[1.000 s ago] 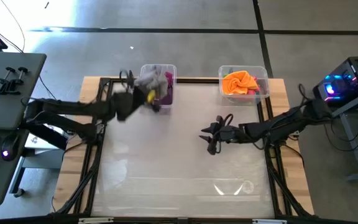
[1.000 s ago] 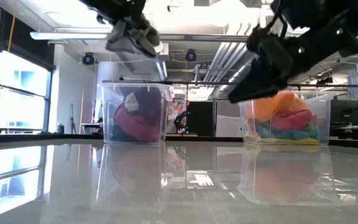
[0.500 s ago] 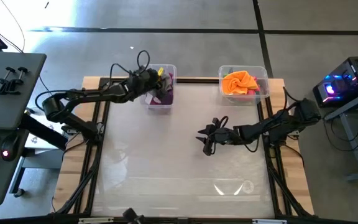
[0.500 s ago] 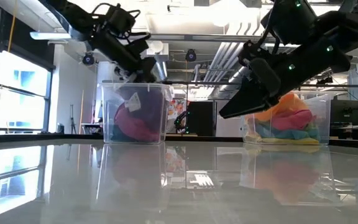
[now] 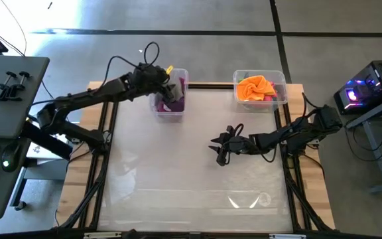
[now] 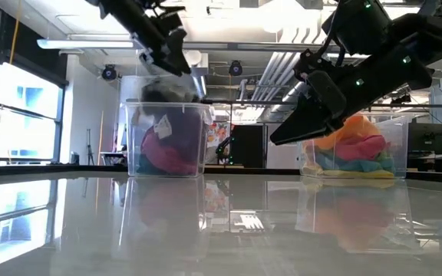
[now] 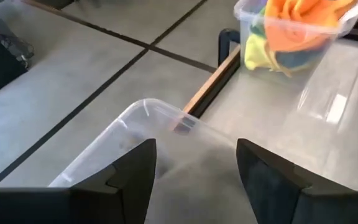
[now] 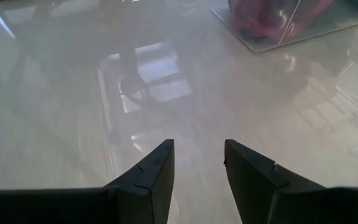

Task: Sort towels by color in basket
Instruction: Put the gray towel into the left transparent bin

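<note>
Two clear plastic bins stand at the table's far edge. The left bin (image 5: pixel 178 72) holds magenta and purple towels (image 6: pixel 163 149), and a grey towel (image 6: pixel 163 93) is dropping onto them, still partly above the rim. My left gripper (image 7: pixel 194 146) hangs open over this bin (image 6: pixel 136 130), touching nothing. The right bin (image 5: pixel 278 78) holds an orange towel (image 5: pixel 255 87) on top of pink, yellow and light blue ones. My right gripper (image 8: pixel 199 146) hovers open above the middle right of the table (image 5: pixel 219 151), with nothing between its fingers.
The glossy tabletop (image 5: pixel 178 172) spreads bare between the bins and the near edge. A black frame rail (image 5: pixel 211 85) runs along the far edge between the bins. A desk with clamps (image 5: pixel 8 86) stands off the left side, and lit equipment (image 5: pixel 360 93) off the right.
My left gripper carried the grey towel over the left bin, dipped to the rim, opened and let go. It has since risen a little. The grey towel is dropping into the bin onto the magenta one. My right gripper sank slightly over the table.
</note>
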Action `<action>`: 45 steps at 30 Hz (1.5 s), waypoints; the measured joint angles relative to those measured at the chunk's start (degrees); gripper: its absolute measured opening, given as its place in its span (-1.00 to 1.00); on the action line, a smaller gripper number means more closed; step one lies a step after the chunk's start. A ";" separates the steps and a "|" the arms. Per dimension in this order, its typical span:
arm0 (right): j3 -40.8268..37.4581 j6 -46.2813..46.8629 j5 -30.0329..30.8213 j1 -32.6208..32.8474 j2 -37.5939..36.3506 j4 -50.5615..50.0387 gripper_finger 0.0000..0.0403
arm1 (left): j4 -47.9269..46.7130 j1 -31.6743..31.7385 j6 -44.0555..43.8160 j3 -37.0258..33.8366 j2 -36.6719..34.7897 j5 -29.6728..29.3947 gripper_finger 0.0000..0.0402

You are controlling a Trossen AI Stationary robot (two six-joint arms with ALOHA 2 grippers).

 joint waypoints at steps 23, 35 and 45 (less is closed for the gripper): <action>0.00 0.02 0.01 0.00 -0.01 -0.04 -0.32 | 1.40 5.90 -1.33 0.65 18.25 9.95 -0.58; 0.00 0.04 0.02 0.00 0.00 -0.04 -0.32 | -2.26 3.38 -0.53 3.48 6.87 10.63 -0.61; 0.00 -0.01 0.59 -0.11 -0.01 0.42 -0.32 | -14.64 6.17 -4.53 3.57 2.77 -7.95 -0.85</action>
